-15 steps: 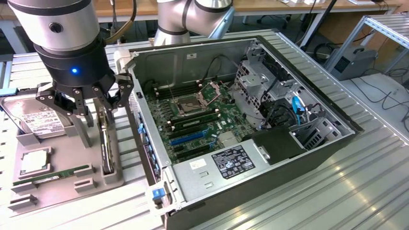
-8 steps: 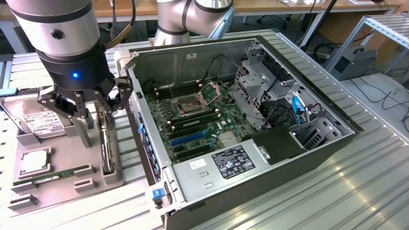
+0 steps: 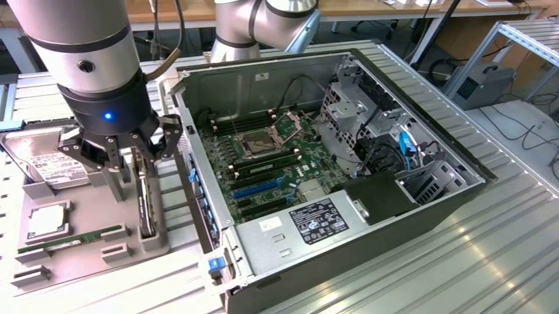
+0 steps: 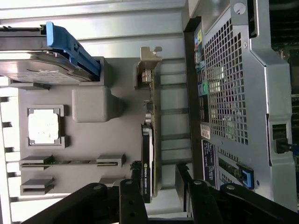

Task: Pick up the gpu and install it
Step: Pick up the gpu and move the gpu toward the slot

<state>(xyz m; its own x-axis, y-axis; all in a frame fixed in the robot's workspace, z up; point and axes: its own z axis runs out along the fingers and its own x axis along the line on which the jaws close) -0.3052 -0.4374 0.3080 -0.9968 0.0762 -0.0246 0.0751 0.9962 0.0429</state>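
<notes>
Hovers with open claw (image 4: 159, 181) over the gpu (image 4: 147, 158) standing edgewise in its tray (image 4: 117, 140), fingers (image 4: 187, 179) flanking its long axis.

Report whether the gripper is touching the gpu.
Cannot tell. In the wrist view the open gripper straddles the gpu; one finger stands clear, the other overlaps its cooler.
</notes>
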